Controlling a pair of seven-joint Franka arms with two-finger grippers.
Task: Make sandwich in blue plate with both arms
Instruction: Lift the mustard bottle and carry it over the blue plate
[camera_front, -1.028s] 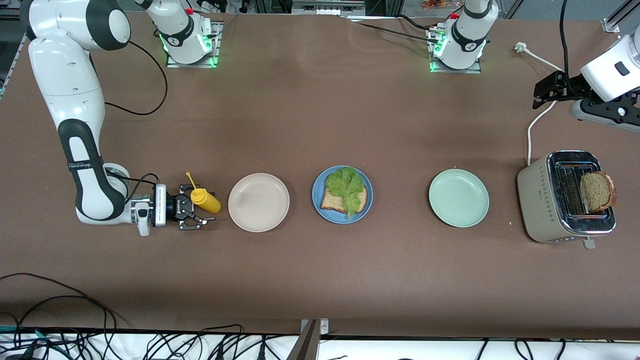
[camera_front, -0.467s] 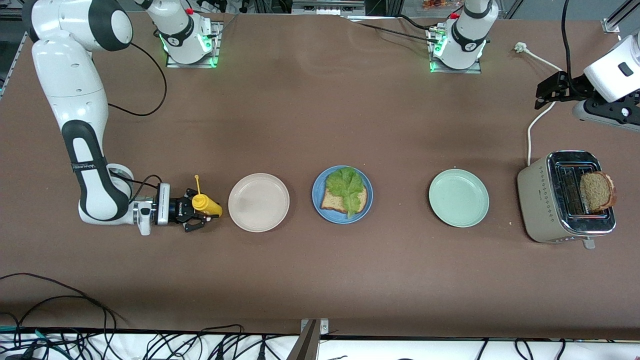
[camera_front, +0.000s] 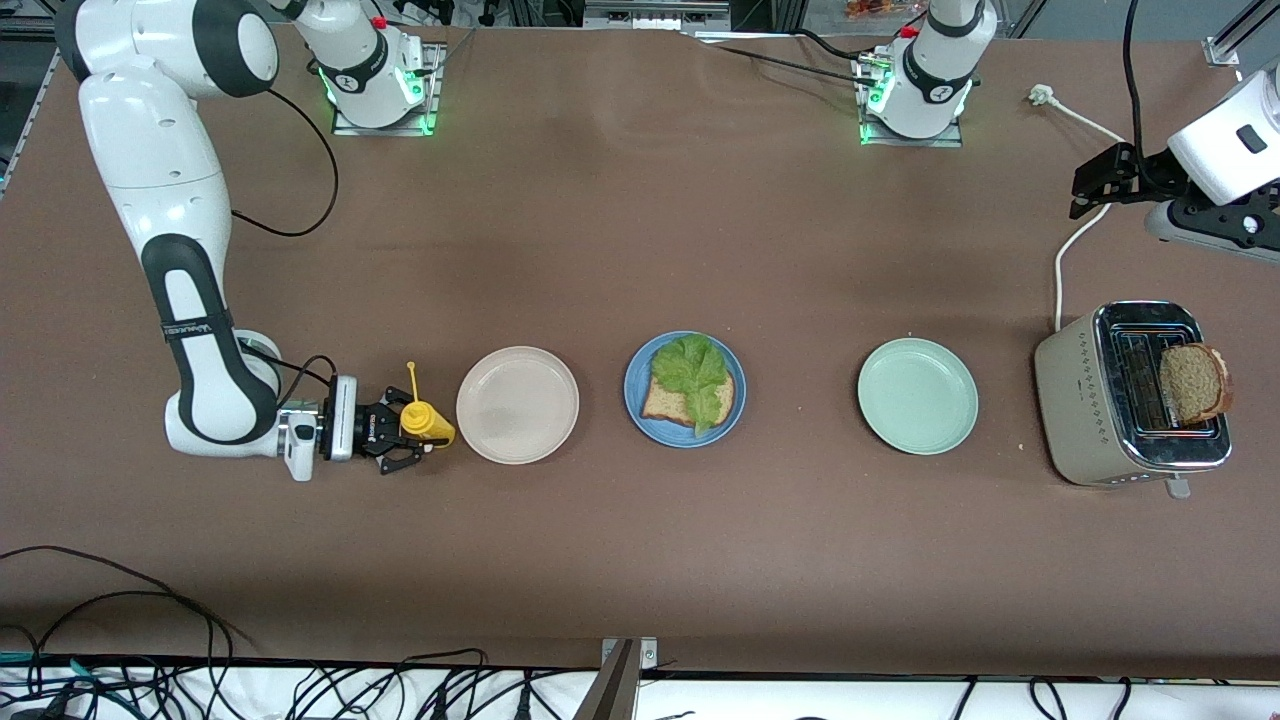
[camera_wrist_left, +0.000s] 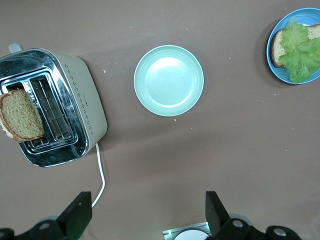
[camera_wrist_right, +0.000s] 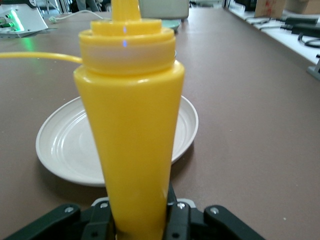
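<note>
The right gripper (camera_front: 405, 443) pinches the yellow squeeze bottle (camera_front: 424, 420) beside the beige plate (camera_front: 517, 404), sauce for the lettuce (camera_front: 692, 374) on the blue plate (camera_front: 636, 395) looks next, while the left gripper (camera_front: 1098, 185), spread wide, waits above the toaster (camera_front: 1075, 385).

Blue plate (camera_wrist_left: 296, 75) cut off at the left wrist view's edge. Mustard bottle (camera_wrist_right: 131, 130) filling the right wrist view, nozzle cropped, base hidden among the jaws, hiding part of the beige plate (camera_wrist_right: 65, 150). Bread slice (camera_front: 668, 402) largely covered by lettuce (camera_front: 694, 374). Left arm's wrist (camera_front: 1225, 150) cropped in the front view.
</note>
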